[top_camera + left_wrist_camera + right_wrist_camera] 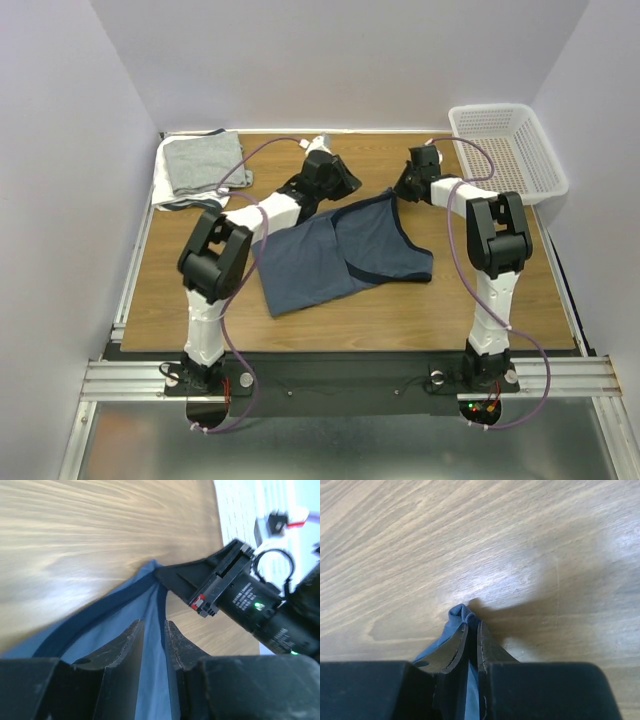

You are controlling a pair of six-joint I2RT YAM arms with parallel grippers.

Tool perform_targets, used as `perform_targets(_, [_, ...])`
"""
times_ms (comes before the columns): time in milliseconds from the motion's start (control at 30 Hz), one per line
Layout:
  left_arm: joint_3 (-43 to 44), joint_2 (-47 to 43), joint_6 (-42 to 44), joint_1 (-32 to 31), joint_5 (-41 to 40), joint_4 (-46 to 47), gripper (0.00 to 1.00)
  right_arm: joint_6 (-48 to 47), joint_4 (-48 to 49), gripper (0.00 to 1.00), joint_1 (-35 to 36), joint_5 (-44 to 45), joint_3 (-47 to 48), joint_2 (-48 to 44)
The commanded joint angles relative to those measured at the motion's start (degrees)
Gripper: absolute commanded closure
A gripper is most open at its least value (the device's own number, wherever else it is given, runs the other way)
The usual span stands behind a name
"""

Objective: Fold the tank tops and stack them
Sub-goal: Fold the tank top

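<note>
Slate-blue tank top (310, 265), navy-trimmed, lies partly folded on desk (480, 310). My right pincer (472, 626) clamps its corner (wrist view only); left pincer (155, 626): cannot tell.

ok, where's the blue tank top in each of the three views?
Top external: blue tank top centre of frame, spread out.
Left wrist: blue tank top lower left, trim running up to centre.
Right wrist: blue tank top bottom centre, bunched tip only.
Shared landmark: the corner pinched by the right gripper.
</note>
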Motion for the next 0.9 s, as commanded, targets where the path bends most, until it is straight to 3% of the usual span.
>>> perform_targets(0, [-9.13, -9.79, -4.35, 0.73, -10.34, -7.31, 0.68, -1.99, 4.04, 1.00, -1.25, 2.35, 2.56, 1.53])
perform_targets(133, [-17.92, -17.09, -8.40, 0.91, -11.76, -14.61, 0.71, -1.73, 4.57, 0.99, -2.56, 1.04, 3.17, 2.41])
perform_targets(267, [-29.33, -22.81, -13.76, 0.99, -11.84, -15.23, 0.72, -1.38, 4.84, 1.00, -3.36, 0.33, 3.44, 2.67])
perform_targets(400, [-32.62, -23.53, -13.42, 2.57, -13.08, -17.34, 0.72, -0.77, 4.93, 1.00, -3.36, 0.16, 2.91, 2.41])
perform_targets(600, [-29.47, -16.41, -10.35, 7.66, -12.64, -19.27, 0.74, 0.03, 5.01, 0.98, -3.36, -0.02, 2.30, 1.97])
perform_targets(833, [-14.71, -6.14, -2.35, 11.10, -24.75, -27.96, 0.75, 0.29, 4.93, 0.86, -3.44, -0.81, 3.70, 1.97])
perform_targets(867, [-13.04, -4.90, -1.56, 11.36, -25.37, -28.59, 0.76, 0.38, 4.93, 0.80, -3.44, -1.25, 3.79, 1.97])
